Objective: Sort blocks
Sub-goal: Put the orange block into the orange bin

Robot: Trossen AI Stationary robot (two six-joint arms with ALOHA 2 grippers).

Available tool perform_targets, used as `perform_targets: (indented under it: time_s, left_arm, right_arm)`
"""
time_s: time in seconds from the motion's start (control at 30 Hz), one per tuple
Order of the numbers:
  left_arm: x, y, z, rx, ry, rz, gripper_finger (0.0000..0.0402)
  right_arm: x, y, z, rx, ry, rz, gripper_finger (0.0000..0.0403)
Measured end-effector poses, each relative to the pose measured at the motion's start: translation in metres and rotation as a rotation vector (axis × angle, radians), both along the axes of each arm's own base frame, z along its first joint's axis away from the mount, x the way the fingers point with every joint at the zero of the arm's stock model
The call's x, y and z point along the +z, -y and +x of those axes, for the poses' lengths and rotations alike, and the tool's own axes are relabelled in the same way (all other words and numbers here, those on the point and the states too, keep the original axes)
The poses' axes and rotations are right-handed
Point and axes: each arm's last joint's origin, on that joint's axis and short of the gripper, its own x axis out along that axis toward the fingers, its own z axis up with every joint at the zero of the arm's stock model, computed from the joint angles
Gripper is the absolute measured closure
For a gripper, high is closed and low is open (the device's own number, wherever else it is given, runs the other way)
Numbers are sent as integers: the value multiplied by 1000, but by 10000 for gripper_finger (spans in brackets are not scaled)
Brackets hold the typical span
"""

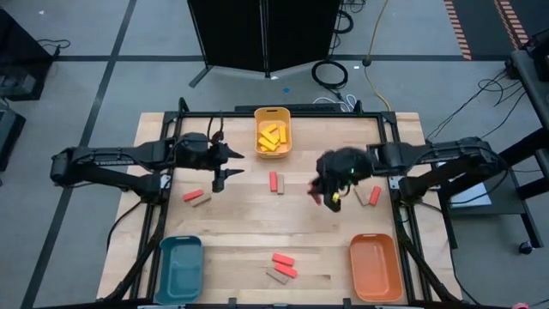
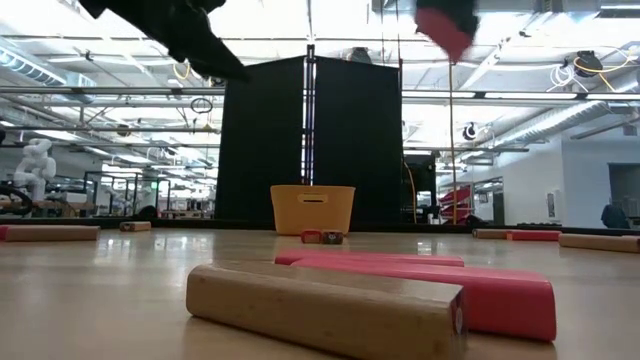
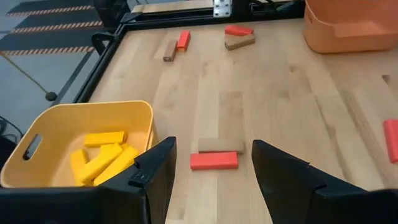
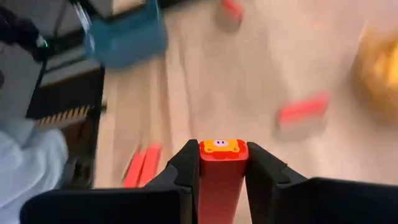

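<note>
My right gripper (image 1: 329, 196) hangs above the table's right middle, shut on a red block (image 4: 222, 177). My left gripper (image 1: 225, 168) is open over the left middle, touching nothing; in its wrist view a red block (image 3: 214, 160) and a tan block (image 3: 220, 145) lie side by side on the table beyond its fingers. Several yellow blocks (image 1: 271, 137) lie in the yellow tray (image 1: 258, 118). Other red and tan blocks lie flat on the table at the left (image 1: 195, 197), centre (image 1: 274, 180), right (image 1: 370, 196) and near middle (image 1: 281, 268). My right gripper pinches the red block between its two fingers (image 4: 185, 163), one on each long side. The block runs along the fingers, and its end face (image 4: 222, 147), with a yellow and orange mark, shows level with their tips. It is lifted clear of the table (image 2: 444, 30).
The teal tray (image 1: 180, 268) stands at the near left corner, the orange tray (image 1: 375, 268) at the near right, the yellow tray at the far middle. A black panel (image 2: 310, 140) stands beyond the far edge. Bare wood lies between the block pairs.
</note>
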Motion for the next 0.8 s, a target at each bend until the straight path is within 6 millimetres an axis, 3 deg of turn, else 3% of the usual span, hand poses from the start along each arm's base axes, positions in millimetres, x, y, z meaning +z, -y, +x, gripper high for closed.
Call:
perform_targets:
  time_s: [0.37, 0.6, 0.8]
  left_arm:
    - [2, 4, -6, 43, -18, 46, 195]
    - [3, 4, -5, 42, -4, 56, 194]
    - [2, 4, -6, 50, -16, 40, 194]
  right_arm:
    - [-50, -92, -13, -26, -574, 378, 345]
    - [-88, -141, -18, -32, -784, 341, 345]
    - [-110, -163, -21, -80, -880, 310, 345]
